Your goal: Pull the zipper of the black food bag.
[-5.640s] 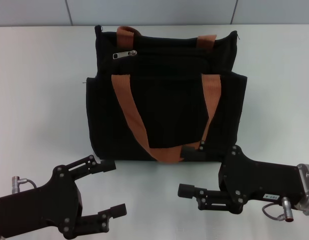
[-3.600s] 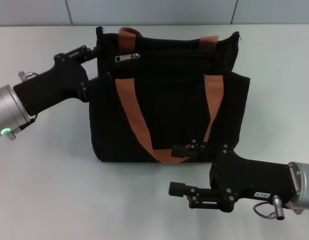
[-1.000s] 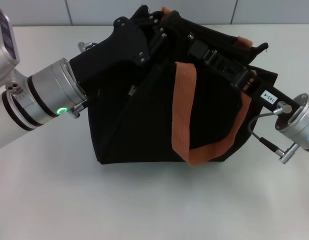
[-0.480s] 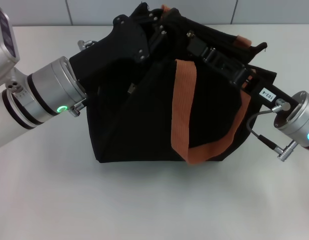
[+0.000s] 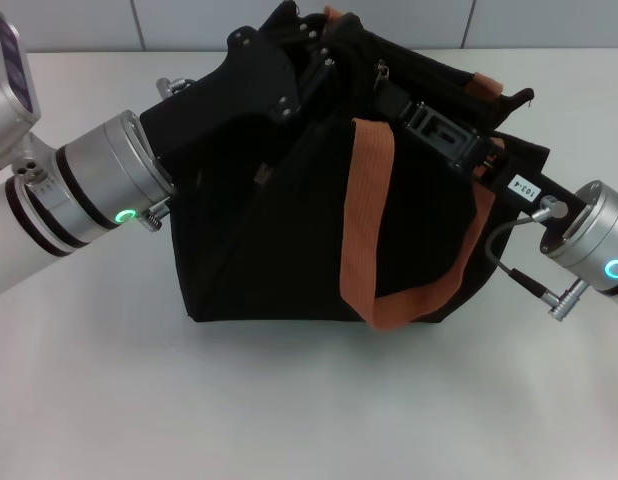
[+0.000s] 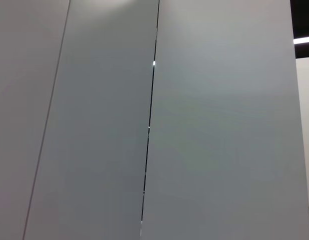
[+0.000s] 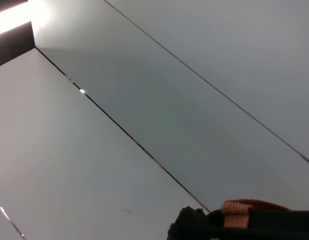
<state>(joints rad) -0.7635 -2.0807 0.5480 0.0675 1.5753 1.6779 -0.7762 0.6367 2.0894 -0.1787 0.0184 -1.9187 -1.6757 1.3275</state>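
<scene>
Currently both arms are up at the top edge of the black food bag point(image 5: 289, 240), which stands on the white table point(image 5: 309, 400), pulled up and skewed toward its top left corner. The left gripper point(image 5: 299, 55) sits on that top left corner near the back orange-brown handle point(image 5: 334, 18); it looks like it's bracing the fabric, with its fingers pinched on the black cloth. The right gripper point(image 5: 394, 88) reaches in along the top opening from the right, with a small silvery glint just beside its tip at the zip line that may be the zipper point(image 5: 382, 70). Too small to be sure, and I cannot tell if those fingers have it pinched or are apart. The front handle point(image 5: 364, 230) hangs loose down the front face. Wrist views are no help: the left one shows only wall panels, the right one mostly wall plus a sliver of orange strap point(image 7: 244, 207) and black fabric. My read: this is the hold-and-pull step, with left anchoring and right on or at the tab. The next move calls for a straight draw along the track toward the right end, with left keeping tension so the bag doesn't drag or bunch.
</scene>
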